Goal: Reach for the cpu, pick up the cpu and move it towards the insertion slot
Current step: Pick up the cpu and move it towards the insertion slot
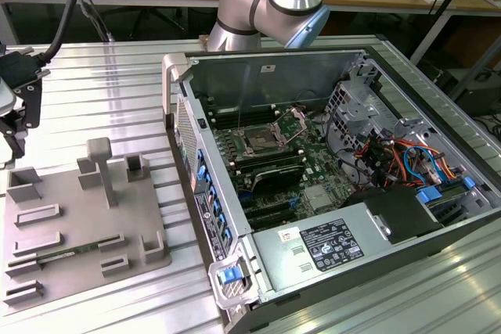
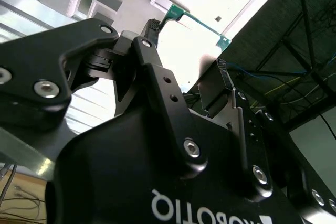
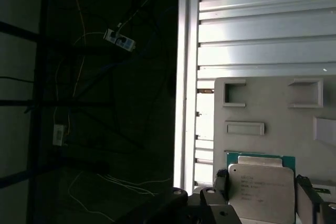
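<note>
Item 1, exterior view's left: gripper (image 1: 19, 119) hangs over the far edge of the grey tray (image 1: 82, 213), at the tray's side away from the computer case (image 1: 258, 72), and looks raised off the ribbed table (image 1: 102, 91). Item 2, hand state, per first wrist view: two dark fingers (image 3: 221, 182) stand one each side of the cpu (image 3: 261, 190), pressed to opposite edges w/ no gap seen. Judged a pinch on the chip, not spread. Item 3, cpu pos.: silvery top faces the camera, green board edge visible on one side. It overlaps the tray's pockets behind it and reads large vs. those pockets, so prob. lifted clear of the tray; actual clearance can't be confirmed. In the second wrist view the green edge shows beyond the finger links, rest washed out by glare. Item 4, exterior view's right of the tray: case lies open, insertion slot (image 1: 258, 141) on the board inside, frame open, dark centre bare, no chip seated. Slot is well apart from the tray, w/ the case's side wall btwn them. Status (assessment): reach done, grasp appears done, lift prob. begun. Transfer toward the slot not yet evident, as the chip sits at the tray's end of the bench.
</note>
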{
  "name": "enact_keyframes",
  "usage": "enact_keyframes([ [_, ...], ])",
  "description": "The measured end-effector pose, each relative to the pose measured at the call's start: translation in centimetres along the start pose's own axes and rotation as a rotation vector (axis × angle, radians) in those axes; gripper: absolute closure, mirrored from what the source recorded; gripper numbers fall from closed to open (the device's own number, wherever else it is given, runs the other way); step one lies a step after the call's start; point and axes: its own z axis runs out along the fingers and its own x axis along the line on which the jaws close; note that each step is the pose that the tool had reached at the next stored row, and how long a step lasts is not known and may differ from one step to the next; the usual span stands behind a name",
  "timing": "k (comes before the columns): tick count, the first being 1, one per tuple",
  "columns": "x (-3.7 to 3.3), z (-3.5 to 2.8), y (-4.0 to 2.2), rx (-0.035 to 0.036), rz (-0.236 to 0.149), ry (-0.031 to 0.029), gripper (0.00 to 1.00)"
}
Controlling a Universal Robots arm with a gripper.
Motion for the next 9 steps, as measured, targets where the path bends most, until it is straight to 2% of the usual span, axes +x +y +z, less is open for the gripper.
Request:
enact_keyframes([
  [9,-0.12,-0.63,0.01,0.0,0.0,-0.0001,0.45],
])
